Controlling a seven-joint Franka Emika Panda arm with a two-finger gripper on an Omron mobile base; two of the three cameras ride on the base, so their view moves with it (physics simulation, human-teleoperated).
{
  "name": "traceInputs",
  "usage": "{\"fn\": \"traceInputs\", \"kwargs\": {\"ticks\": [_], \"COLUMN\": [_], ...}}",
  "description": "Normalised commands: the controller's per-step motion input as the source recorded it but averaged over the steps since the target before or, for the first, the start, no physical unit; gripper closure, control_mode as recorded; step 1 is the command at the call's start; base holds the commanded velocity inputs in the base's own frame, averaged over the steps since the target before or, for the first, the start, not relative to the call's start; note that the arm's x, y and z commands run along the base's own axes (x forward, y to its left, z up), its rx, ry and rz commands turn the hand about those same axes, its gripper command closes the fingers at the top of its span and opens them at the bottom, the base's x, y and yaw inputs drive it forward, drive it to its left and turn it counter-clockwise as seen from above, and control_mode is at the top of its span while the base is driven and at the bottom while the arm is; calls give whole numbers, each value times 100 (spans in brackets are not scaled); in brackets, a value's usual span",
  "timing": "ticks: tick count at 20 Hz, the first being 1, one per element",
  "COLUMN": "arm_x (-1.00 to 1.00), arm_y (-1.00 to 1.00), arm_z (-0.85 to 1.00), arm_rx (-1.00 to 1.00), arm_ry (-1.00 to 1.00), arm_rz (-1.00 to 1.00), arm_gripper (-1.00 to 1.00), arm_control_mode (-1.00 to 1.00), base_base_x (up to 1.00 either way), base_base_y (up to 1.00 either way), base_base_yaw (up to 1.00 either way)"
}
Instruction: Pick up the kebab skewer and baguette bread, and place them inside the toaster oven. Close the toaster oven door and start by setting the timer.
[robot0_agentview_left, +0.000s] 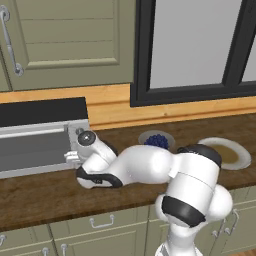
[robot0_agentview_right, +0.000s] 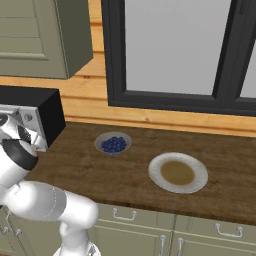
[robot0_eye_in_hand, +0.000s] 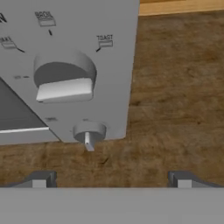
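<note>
The toaster oven (robot0_agentview_left: 42, 112) stands at the left of the counter, boxy and silver-grey with a black top. Its grey door (robot0_agentview_left: 32, 150) looks shut against the front. In the left base view my hand is at the knob panel on the oven's right end. Close up in the hand view are a large knob (robot0_eye_in_hand: 64, 79) under printed labels and a small lower knob (robot0_eye_in_hand: 89, 133). My gripper (robot0_eye_in_hand: 111, 180) is open, just short of the small knob, with nothing between its fingertips (robot0_eye_in_hand: 41, 179). The kebab skewer and the baguette bread are out of view.
A small bowl of blueberries (robot0_agentview_right: 113, 144) sits on the wooden counter right of the oven. A white plate (robot0_agentview_right: 178, 172) with a brown centre lies further right. A dark-framed window is behind, and cabinet drawers (robot0_agentview_right: 125, 217) run below the counter edge.
</note>
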Motion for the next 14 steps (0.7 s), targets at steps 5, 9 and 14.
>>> {"fn": "traceInputs", "kwargs": {"ticks": [5, 9, 14], "arm_x": [16, 18, 16], "arm_y": [22, 18, 4], "arm_z": [-6, -14, -24], "arm_rx": [-2, -3, -3], "arm_ry": [0, 0, 0], "arm_rz": [-2, -3, -3], "arm_gripper": [-100, -100, -100], "arm_control_mode": [-100, -100, -100], "base_base_x": [0, 0, 0], "base_base_y": [0, 0, 0], "base_base_yaw": [0, 0, 0]}}
